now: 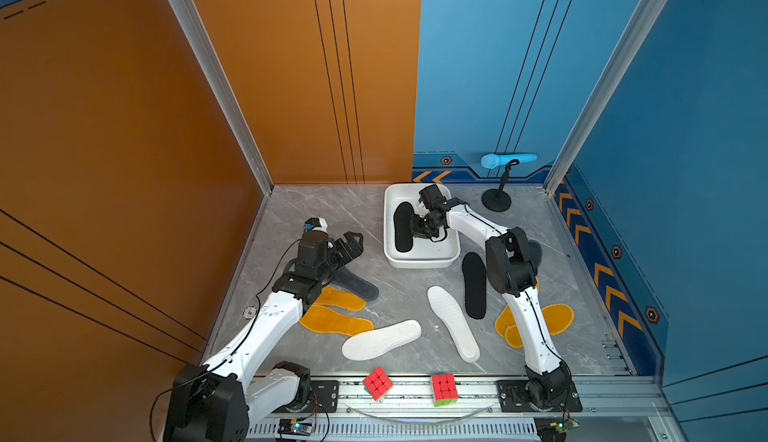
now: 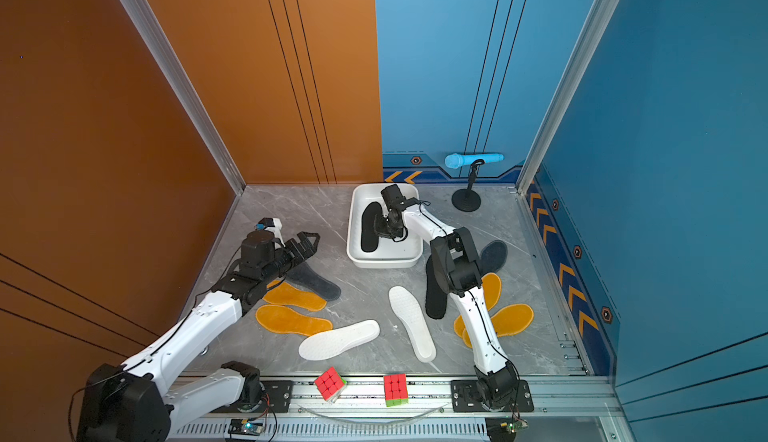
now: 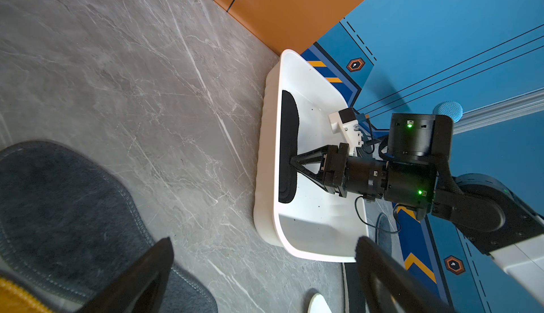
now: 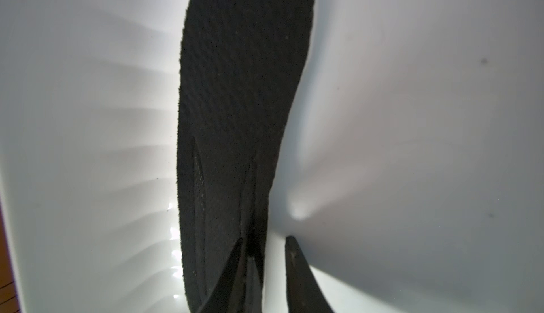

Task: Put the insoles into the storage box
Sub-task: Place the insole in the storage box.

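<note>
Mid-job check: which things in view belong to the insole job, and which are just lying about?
Job: storage box; black insole inside it; outside it, second black insole, dark grey insoles, orange insoles, white insoles.
Lying about: two puzzle cubes; blue microphone on its stand.

A robot lab booth: painted wall panels [image 1: 291, 86], aluminium frame [image 1: 217, 82].
</note>
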### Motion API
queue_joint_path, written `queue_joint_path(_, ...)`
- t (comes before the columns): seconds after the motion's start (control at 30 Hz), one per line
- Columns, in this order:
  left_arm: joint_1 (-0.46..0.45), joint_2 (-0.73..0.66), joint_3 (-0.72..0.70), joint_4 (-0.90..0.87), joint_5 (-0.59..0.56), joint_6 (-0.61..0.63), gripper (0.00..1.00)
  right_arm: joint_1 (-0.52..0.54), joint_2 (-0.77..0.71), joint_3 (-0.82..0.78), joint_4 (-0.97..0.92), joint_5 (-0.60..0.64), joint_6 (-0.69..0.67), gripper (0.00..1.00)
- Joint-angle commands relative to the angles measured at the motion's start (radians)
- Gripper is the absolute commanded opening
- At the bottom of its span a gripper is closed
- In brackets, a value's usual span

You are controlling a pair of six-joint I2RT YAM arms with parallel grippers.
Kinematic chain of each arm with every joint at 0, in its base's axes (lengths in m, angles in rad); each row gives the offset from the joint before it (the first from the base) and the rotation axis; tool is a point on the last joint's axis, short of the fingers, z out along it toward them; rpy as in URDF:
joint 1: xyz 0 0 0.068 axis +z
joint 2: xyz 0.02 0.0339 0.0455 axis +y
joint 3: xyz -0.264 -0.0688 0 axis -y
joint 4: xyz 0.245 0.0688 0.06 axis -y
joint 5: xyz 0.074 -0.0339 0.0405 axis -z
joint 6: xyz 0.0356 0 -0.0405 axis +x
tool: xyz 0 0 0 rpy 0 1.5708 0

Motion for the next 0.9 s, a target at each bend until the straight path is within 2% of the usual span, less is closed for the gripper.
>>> queue_joint_path(0.0, 0.007, -0.007, 0.028, 0.003, 0.024, 0.01, 0.98, -0.009, -0.026, 0.015, -0.031, 0.024, -0.003, 0.31)
queue_joint_path(0.27, 0.006, -0.016, 0.025, 0.003, 0.035, -0.002, 0.98, -0.006, -0.127, 0.009, -0.071, 0.039, -0.028, 0.44)
queue_joint_path(0.47, -0.006, -0.009, 0.026, 0.008, 0.044, -0.006, 0.98, 0.013, -0.279, -0.025, -0.149, 0.082, -0.094, 0.46)
queue_joint_path(0.6, -0.018, 0.004, 0.017, 0.028, 0.046, 0.009, 0.98, 0.026, -0.471, -0.179, -0.152, 0.164, -0.112, 0.47)
queue_joint_path(0.87, -0.025, 0.037, 0.022, 0.08, 0.082, 0.002, 0.98, 0.0, -0.857, -0.63, -0.163, 0.376, -0.049, 0.49)
